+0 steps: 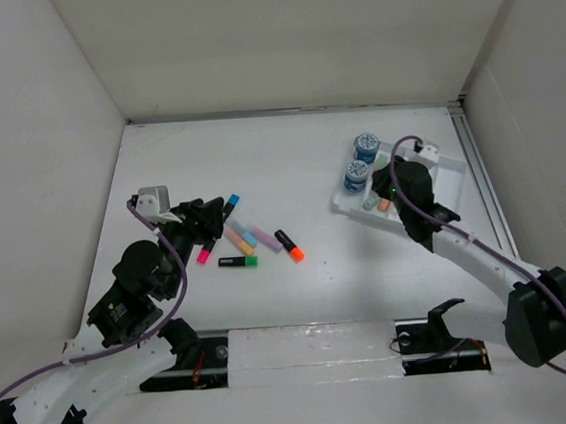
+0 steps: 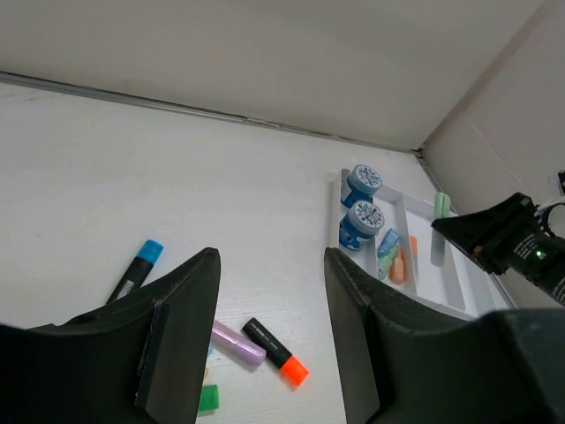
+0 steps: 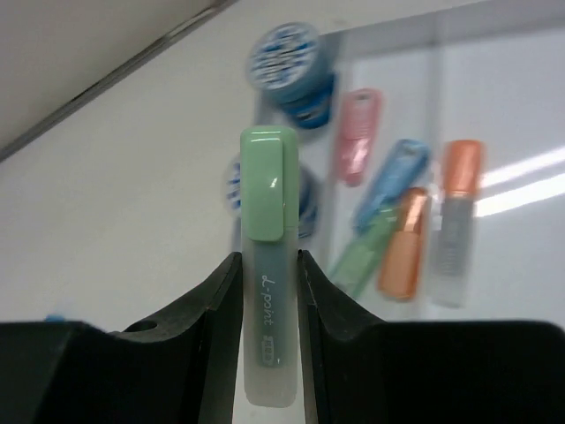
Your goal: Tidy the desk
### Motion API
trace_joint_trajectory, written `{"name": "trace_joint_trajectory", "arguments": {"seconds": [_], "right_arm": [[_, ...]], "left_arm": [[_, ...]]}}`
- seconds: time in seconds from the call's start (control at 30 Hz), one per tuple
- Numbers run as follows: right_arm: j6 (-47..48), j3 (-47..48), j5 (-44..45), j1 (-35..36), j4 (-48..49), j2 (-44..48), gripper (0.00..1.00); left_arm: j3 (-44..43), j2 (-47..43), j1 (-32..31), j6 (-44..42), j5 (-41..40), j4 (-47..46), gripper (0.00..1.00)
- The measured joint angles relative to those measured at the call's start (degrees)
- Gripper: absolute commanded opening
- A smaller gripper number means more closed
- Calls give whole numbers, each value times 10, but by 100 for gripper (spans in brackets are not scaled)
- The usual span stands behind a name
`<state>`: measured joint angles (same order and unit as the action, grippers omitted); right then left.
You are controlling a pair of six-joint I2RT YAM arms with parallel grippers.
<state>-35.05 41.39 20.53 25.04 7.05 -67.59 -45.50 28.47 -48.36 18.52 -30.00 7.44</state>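
While the right fingers [image 3: 216, 309] clamp a mint-capped, clear-bodied highlighter [image 3: 269, 185] over the white compartmented tray [image 1: 451, 175] at the right of the matte white desk surface [image 1: 261, 165], and the left fingers [image 2: 181, 327] gape empty, lowering it level into a slot looks wisest.

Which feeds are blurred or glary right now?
Right wrist: green highlighter in the right hand sharp, tray behind it blurred, with glare streaks on its floor. Left wrist: desk in focus. Top external: even light, faint shadows.
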Motion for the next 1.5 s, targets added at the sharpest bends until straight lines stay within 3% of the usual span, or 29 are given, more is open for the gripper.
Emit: {"name": "trace_joint_trajectory", "arguments": {"seconds": [0.1, 0.23, 0.4, 0.43, 0.63, 0.67, 0.7, 0.8, 0.9, 1.07, 1.2, 1.33, 1.5], "right_arm": [[-15, -26, -21, -107, -2, -6, 11], [-25, -24, -62, -198, 1, -65, 15], [-33, -23, -107, -249, 0, -123, 41], [-34, -23, -113, -256, -1, -127, 52], [-38, -26, -123, -261, 2, -71, 55], [-36, -26, -123, -254, 5, -56, 50], [-31, -26, -126, -245, 11, -44, 29], [-15, -24, -156, -197, 41, -38, 0], [4, 5, -205, -112, 59, -97, 1], [35, 112, -224, 61, 46, -260, 14], [73, 239, -188, 171, 4, -376, 44], [115, 322, -147, 241, -38, -438, 47], [158, 366, -130, 269, -86, -475, 48]], "left_arm": [[0, 0, 0, 0, 0, 0, 47], [0, 0, 0, 0, 0, 0, 47], [0, -1, 0, 0, 0, 0, 47], [0, -1, 0, 0, 0, 0, 47], [0, -1, 0, 0, 0, 0, 47], [0, -1, 0, 0, 0, 0, 47], [0, -1, 0, 0, 0, 0, 47], [0, -1, 0, 0, 0, 0, 47], [0, -1, 0, 0, 0, 0, 47], [0, -1, 0, 0, -1, 0, 47], [0, -1, 0, 0, 0, 0, 47], [0, -1, 0, 0, 0, 0, 47], [0, -2, 0, 0, 0, 0, 47]]}}
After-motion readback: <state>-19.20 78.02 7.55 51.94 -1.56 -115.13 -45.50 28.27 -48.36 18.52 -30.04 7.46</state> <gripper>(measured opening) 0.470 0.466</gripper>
